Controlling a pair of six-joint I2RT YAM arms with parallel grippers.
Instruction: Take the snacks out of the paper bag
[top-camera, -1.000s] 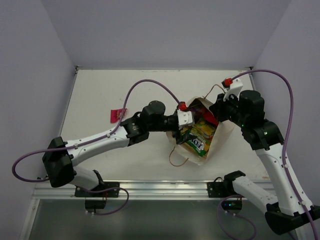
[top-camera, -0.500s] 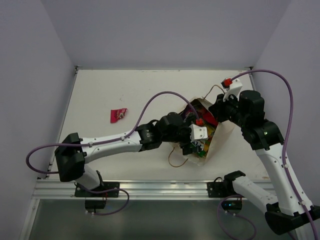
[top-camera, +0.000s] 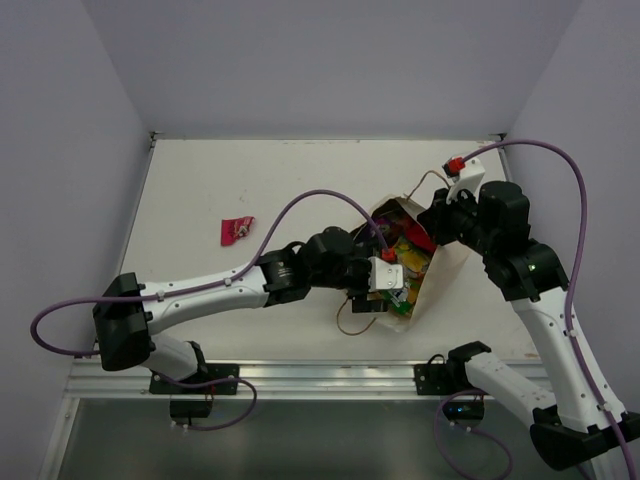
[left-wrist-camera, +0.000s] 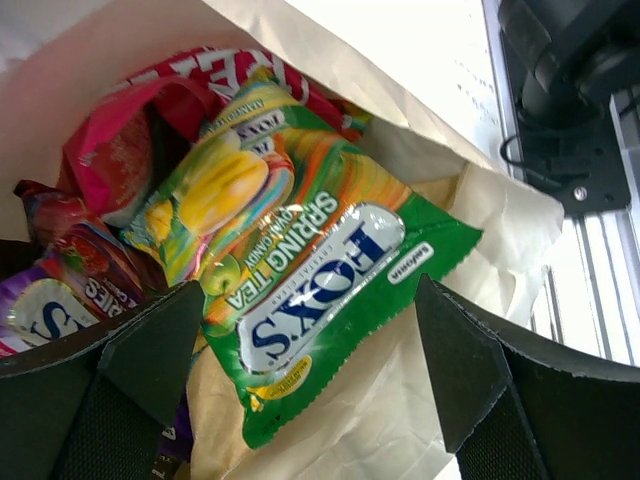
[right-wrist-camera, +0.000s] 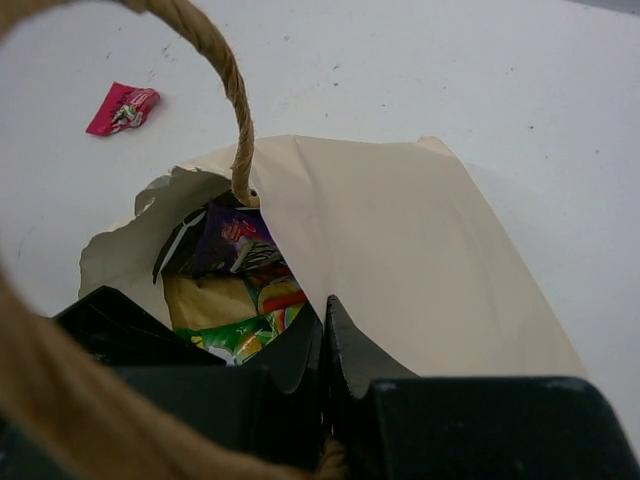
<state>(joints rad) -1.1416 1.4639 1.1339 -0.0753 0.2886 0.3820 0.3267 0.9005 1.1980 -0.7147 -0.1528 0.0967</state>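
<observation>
left gripper (left-wrist-camera: 310, 330): released, jaws wide either side of the green-yellow packet (left-wrist-camera: 320, 270)
right gripper (right-wrist-camera: 325, 335): clenched on the cord handle (right-wrist-camera: 228, 75)
paper bag (right-wrist-camera: 400, 250): on the table (top-camera: 250, 180), mouth open, snacks (right-wrist-camera: 235, 240) inside
red packet (right-wrist-camera: 122, 108): on the table, well apart from the bag

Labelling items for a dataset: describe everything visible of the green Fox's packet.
The green packet is glossy film with serrated edges, printed with colourful fruit and a blue-and-white FOX'S logo beside the words Spring Tea. It lies flat, topmost in the open mouth of the paper bag, resting on its cream wall and overlapping a red packet. The left gripper stands open, one finger on each side.
</observation>
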